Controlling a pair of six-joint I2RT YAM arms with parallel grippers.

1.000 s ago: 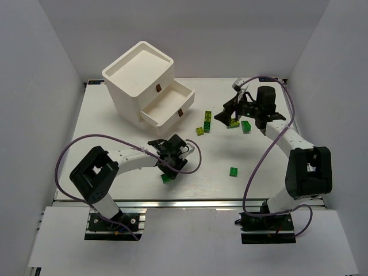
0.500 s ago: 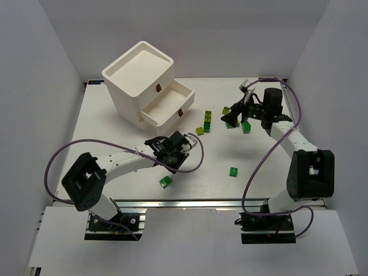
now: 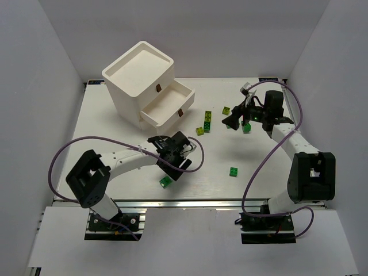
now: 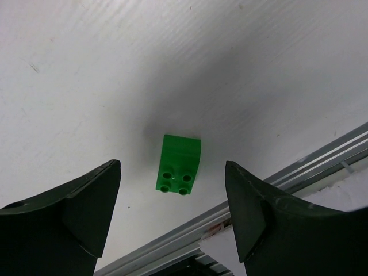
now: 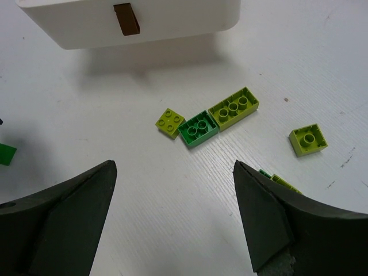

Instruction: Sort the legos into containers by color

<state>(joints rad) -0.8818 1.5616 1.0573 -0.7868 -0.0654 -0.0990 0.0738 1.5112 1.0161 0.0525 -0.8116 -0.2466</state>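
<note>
Back left of the table [image 3: 109, 129]: a white box [image 3: 138, 72] with a shallow tray for a top. A drawer [image 3: 169, 99] stands pulled out toward the middle.
Left claw [image 3: 175, 167]: low over the front of the table, jaws wide, nothing held.
Green brick [image 3: 165, 181]: on the table just beside that claw, near the front rail [image 4: 276, 184].
Left wrist view: only here can you see that this brick lies between the two fingers [image 4: 75, 213] and apart from both. It is bright green with four studs showing, and the rail runs close past it.
Centre: a cluster [image 3: 204, 122] of three bricks sits in front of the open drawer. A lone brick [image 3: 234, 171], green, lies nearer the front and well apart.
Right wrist view: it shows what the overhead view blurs.
Cluster up close: a small yellow-green square [image 5: 170, 123] with four studs touches a green piece [image 5: 198, 129], which butts against a long yellow-green one [image 5: 233, 107]. A single-stud yellow-green block [image 5: 307, 140] lies apart to the right.
Tab [image 5: 126, 19]: brown, on the white drawer front at the top of that view.
Right claw [image 3: 236, 119]: over the table on the right side, jaws wide, empty.
Beside it: another green brick, the far one [image 3: 246, 127], lies just beside the right claw on the table.
</note>
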